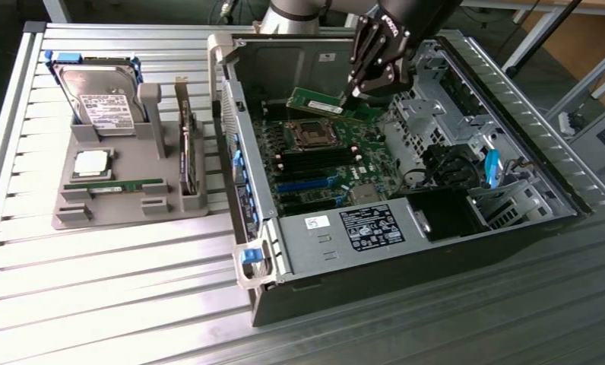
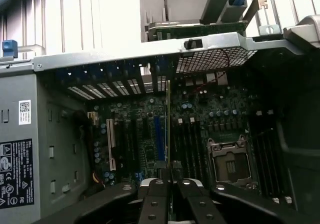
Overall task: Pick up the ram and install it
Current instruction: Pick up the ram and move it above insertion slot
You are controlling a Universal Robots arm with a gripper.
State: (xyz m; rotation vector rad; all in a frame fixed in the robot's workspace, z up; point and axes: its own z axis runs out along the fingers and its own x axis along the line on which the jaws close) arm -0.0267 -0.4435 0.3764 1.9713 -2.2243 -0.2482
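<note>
The ram [image 1: 316, 102], a narrow green board with a white label, hangs tilted above the motherboard [image 1: 356, 144] inside the open computer case [image 1: 300, 251]. My gripper [image 1: 359, 93] is shut on it near its middle, high above the motherboard and to the side of the empty processor socket [image 1: 308, 135]. In the wrist view the ram [image 2: 168, 124] appears edge-on as a thin strip rising from between my fingers [image 2: 156, 196], with my gripper [image 2: 170, 183] above the long black memory slots [image 2: 192, 146] beside the socket [image 2: 231, 161].
On the exterior view's left, a grey stand [image 1: 130, 205] carries a hard drive [image 1: 102, 103], a square silver processor [image 1: 92, 163] and another green stick [image 1: 115, 185]. The case holds a labelled power supply [image 1: 369, 228], cables and a blue lever [image 1: 490, 169]. The slatted metal table [image 1: 99, 304] lies around it.
</note>
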